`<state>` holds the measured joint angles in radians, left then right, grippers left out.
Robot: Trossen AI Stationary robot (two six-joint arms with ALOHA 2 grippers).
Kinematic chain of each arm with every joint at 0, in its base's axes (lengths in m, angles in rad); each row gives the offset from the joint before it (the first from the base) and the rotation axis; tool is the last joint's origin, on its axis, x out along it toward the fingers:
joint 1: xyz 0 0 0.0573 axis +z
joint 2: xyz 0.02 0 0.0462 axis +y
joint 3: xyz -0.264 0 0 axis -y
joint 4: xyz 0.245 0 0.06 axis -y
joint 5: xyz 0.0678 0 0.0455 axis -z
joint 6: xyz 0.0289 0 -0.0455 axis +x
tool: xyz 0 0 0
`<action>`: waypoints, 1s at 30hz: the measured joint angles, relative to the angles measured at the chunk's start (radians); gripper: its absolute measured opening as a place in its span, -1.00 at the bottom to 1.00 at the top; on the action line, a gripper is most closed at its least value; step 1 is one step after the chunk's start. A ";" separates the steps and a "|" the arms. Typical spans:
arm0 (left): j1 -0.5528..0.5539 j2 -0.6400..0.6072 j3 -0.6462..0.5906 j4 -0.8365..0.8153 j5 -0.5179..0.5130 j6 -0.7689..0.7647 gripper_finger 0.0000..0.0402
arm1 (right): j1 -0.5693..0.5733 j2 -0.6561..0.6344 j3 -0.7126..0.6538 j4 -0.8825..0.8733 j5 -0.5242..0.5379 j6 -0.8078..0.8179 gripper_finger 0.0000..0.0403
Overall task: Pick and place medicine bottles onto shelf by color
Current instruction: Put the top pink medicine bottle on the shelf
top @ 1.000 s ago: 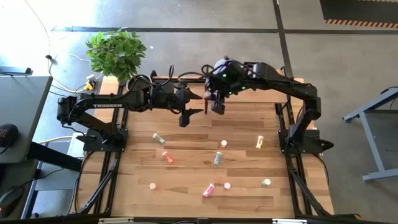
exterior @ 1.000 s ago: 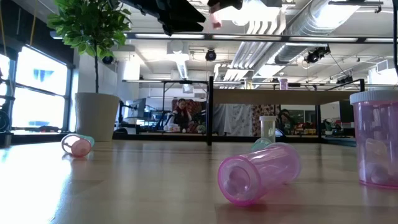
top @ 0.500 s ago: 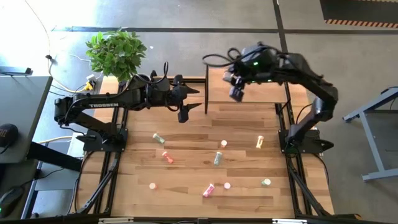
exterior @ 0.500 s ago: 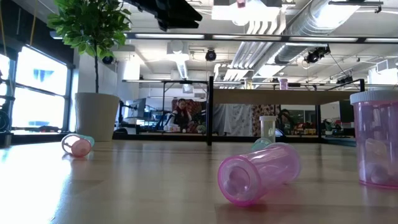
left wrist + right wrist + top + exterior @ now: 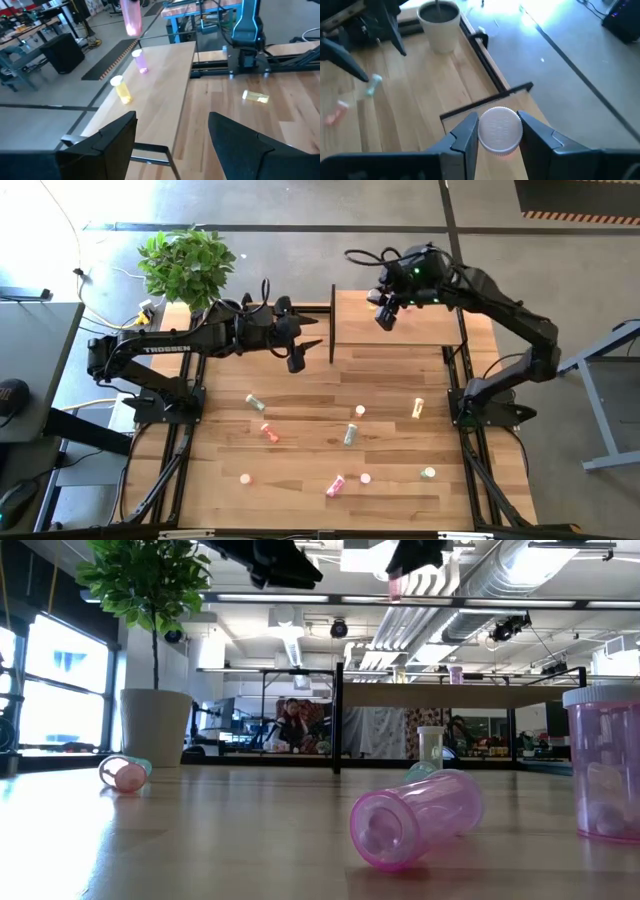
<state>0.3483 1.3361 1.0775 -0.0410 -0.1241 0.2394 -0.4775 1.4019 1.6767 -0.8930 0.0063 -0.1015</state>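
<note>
Now, right gripper [image 5: 495, 137]: pinches a pink bottle [image 5: 500, 129] above the shelf [image 5: 420, 330], likely heading for the purple one [image 5: 140, 61] standing there.
Shelf so far: purple beside yellow bottle [image 5: 121, 89], apparently one spot per color.
Left gripper [image 5: 172, 132]: spread, empty, waiting by the panel [image 5: 332, 323].
Loose bottles [image 5: 349, 435]: scattered on the table [image 5: 300, 420].

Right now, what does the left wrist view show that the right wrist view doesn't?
Only the left wrist view shows two bottles standing on the shelf, a yellow bottle and a purple bottle, plus a yellow bottle lying on the table. Only the right wrist view shows the white plant pot and the right gripper closed on the pink bottle. Both show that pink bottle held above the shelf.
</note>
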 joint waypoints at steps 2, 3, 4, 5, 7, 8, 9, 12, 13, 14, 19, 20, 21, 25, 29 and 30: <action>0.009 0.000 0.000 0.000 0.000 0.000 0.19 | -0.036 -0.025 -0.086 0.099 -0.044 0.016 -0.48; 0.014 0.000 0.000 0.000 -0.001 -0.001 0.19 | -0.052 -0.034 -0.125 0.147 -0.055 0.025 -0.48; 0.020 0.000 0.000 0.000 -0.002 -0.001 0.19 | -0.065 -0.041 -0.160 0.191 -0.067 0.036 -0.48; 0.025 0.000 0.000 0.000 -0.003 -0.002 0.19 | -0.077 -0.044 -0.190 0.233 -0.079 0.044 -0.48; 0.033 0.000 0.000 0.000 -0.003 -0.003 0.19 | -0.095 -0.043 -0.238 0.321 -0.110 0.052 -0.48; 0.036 0.000 0.000 0.000 -0.003 -0.003 0.19 | -0.100 -0.040 -0.259 0.364 -0.120 0.052 -0.48; 0.039 0.000 0.000 0.000 -0.003 -0.004 0.19 | -0.103 -0.035 -0.278 0.407 -0.121 0.051 -0.48; 0.050 0.000 0.000 0.000 -0.003 -0.021 0.19 | -0.109 -0.010 -0.316 0.474 -0.125 0.042 -0.48; 0.053 0.000 0.000 0.000 -0.003 -0.026 0.19 | -0.113 0.002 -0.319 0.481 -0.128 0.041 -0.48; 0.056 0.000 0.000 0.000 -0.003 -0.027 0.19 | -0.115 0.014 -0.318 0.483 -0.129 0.037 -0.48; 0.058 0.000 0.000 0.000 -0.041 -0.027 0.19 | -0.118 0.082 -0.285 0.486 -0.128 -0.008 -0.48; 0.058 0.000 0.000 0.001 -0.049 -0.027 0.19 | -0.122 0.091 -0.280 0.489 -0.129 -0.010 -0.48; 0.058 0.000 0.000 0.000 -0.056 -0.027 0.19 | -0.128 0.099 -0.277 0.488 -0.135 -0.009 -0.48; 0.058 0.000 0.000 0.001 -0.088 -0.031 0.19 | -0.152 0.129 -0.274 0.467 -0.166 0.013 -0.48; 0.058 0.000 0.000 0.001 -0.128 -0.031 0.19 | -0.163 0.162 -0.274 0.448 -0.182 0.014 -0.48; 0.058 0.000 0.000 0.001 -0.134 -0.031 0.19 | -0.164 0.169 -0.274 0.449 -0.183 0.013 -0.48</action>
<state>0.4065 1.3361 1.0775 -0.0402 -0.2580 0.2089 -0.6411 1.5711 1.4029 -0.4443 -0.1768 -0.0882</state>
